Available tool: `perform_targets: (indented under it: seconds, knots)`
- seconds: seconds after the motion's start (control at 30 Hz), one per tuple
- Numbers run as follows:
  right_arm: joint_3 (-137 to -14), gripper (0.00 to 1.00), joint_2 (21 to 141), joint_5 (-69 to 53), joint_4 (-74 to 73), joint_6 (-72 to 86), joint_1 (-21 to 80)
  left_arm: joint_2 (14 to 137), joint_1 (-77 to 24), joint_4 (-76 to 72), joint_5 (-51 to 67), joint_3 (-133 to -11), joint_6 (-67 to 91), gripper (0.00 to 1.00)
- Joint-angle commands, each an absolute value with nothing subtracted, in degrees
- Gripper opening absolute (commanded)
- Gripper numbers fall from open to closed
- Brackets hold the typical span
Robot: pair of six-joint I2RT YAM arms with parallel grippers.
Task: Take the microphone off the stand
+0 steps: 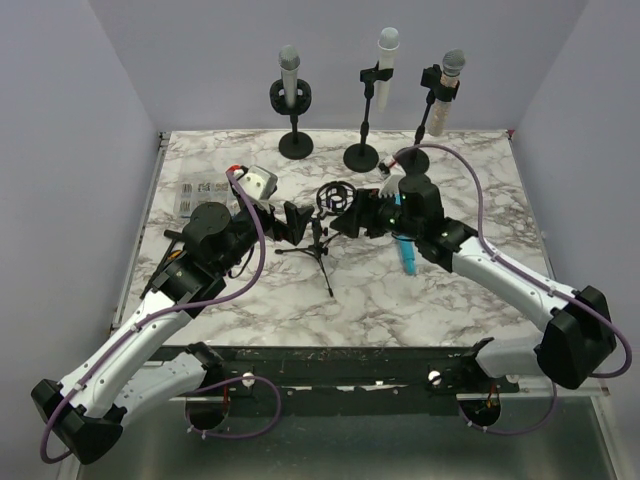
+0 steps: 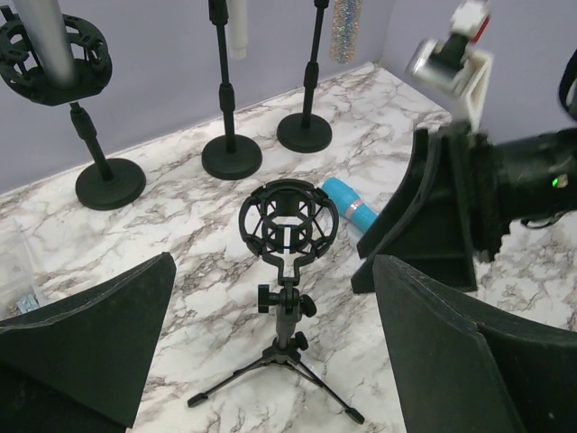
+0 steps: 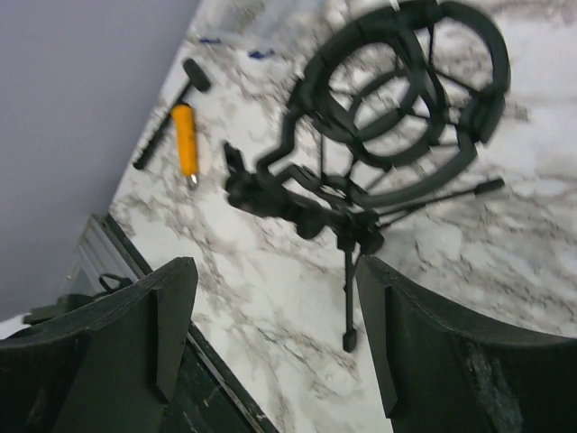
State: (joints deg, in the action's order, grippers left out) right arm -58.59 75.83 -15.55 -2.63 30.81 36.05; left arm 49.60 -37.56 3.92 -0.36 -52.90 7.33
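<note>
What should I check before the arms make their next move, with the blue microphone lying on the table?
1. Shock mount empty, no microphone in it: ok.
2. Tripod stand upright on its legs: ok.
3. Blue microphone lying flat on the table, apart from the stand: ok.
4. Right gripper open, nothing between its fingers: ok.
5. Left gripper open and empty: ok.
6. Microphone settled, not rolling: cannot tell from one moment.
</note>
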Motion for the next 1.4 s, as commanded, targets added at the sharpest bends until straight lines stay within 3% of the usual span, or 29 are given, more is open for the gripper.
perform_targets:
  seconds: [0.0,0.27,0.67,1.1,1.37]
  knots:
    - [-51.98,0.79,78.39,-14.12,-0.55,30.8,37.09,48.87,-37.24,3.07,0.92,-53.7,7.93,0.94]
    - [-43.46,0.74,82.55,-1.45,7.33,31.98,45.48,48.94,-37.15,3.08,1.06,-53.7,8.08,0.94]
    - [-44.27,0.52,93.17,22.38,12.19,26.19,58.11,49.18,-37.08,3.13,1.16,-53.7,8.29,0.94]
    - [-47.89,0.18,101.79,24.76,18.24,20.85,59.98,48.81,-36.8,3.07,1.43,-53.79,8.53,0.94]
    - [-58.86,0.09,109.45,30.38,16.36,18.77,59.88,48.27,-36.58,3.3,1.3,-53.88,8.53,0.94]
